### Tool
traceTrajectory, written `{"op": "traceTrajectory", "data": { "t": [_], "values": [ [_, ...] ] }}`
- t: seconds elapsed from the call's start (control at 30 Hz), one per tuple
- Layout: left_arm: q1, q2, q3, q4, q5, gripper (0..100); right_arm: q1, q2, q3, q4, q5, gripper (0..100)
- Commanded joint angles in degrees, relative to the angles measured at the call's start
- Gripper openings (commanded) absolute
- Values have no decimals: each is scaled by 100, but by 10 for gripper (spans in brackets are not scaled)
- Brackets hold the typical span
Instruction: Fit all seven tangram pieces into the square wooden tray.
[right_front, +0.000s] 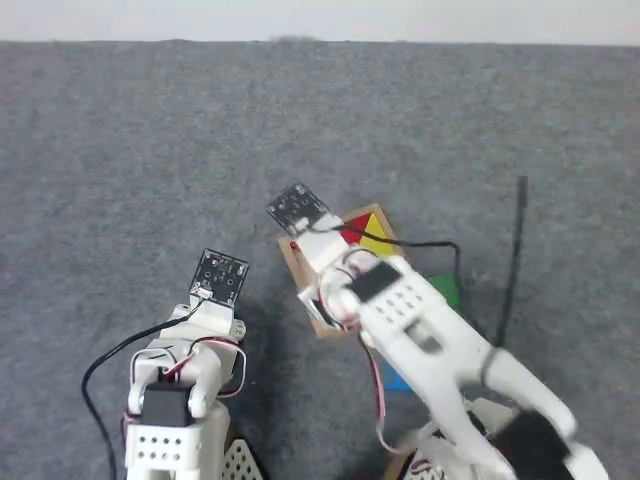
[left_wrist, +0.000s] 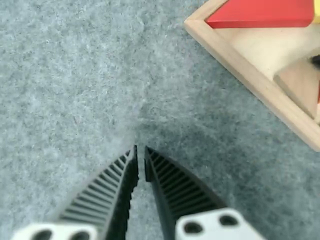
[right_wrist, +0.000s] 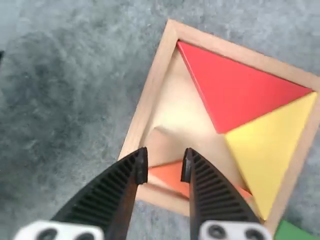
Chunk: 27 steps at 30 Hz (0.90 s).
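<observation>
The right hand (right_wrist: 164, 164) hangs half-open and empty over the orange piece (right_wrist: 167, 181) in the tray (right_wrist: 150, 95) corner, beside the seated red triangle (right_wrist: 235, 90) and yellow triangle (right_wrist: 265, 150) — a crooked push could wedge it on the rim — while the left hand (left_wrist: 140, 160), nearly shut, holds nothing.

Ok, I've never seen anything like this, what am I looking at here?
A left arm and a right arm, both robots, stand at a felt table for a tangram puzzle. One picture looks down from above; the other two come from a camera on each wrist. The left gripper is shut over felt, holding nothing. The right gripper is open above the wooden tray, over an orange piece. A red piece and a yellow piece lie in the tray; a green piece and a blue piece lie outside.
</observation>
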Motion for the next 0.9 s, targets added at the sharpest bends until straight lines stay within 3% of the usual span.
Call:
{"op": "traceTrajectory", "data": {
  "t": [0.0, 0.4, 0.87],
  "values": [
    [-35, -97, -57, 18, -35, 22, 136, -365, 105, -180, 132, 120],
    [-35, -97, -57, 18, -35, 22, -101, 2677, -1556, 22, -316, 181],
    [-26, -97, -57, 18, -35, 22, -215, 3064, -2127, -242, -325, 180]
  ]
}}
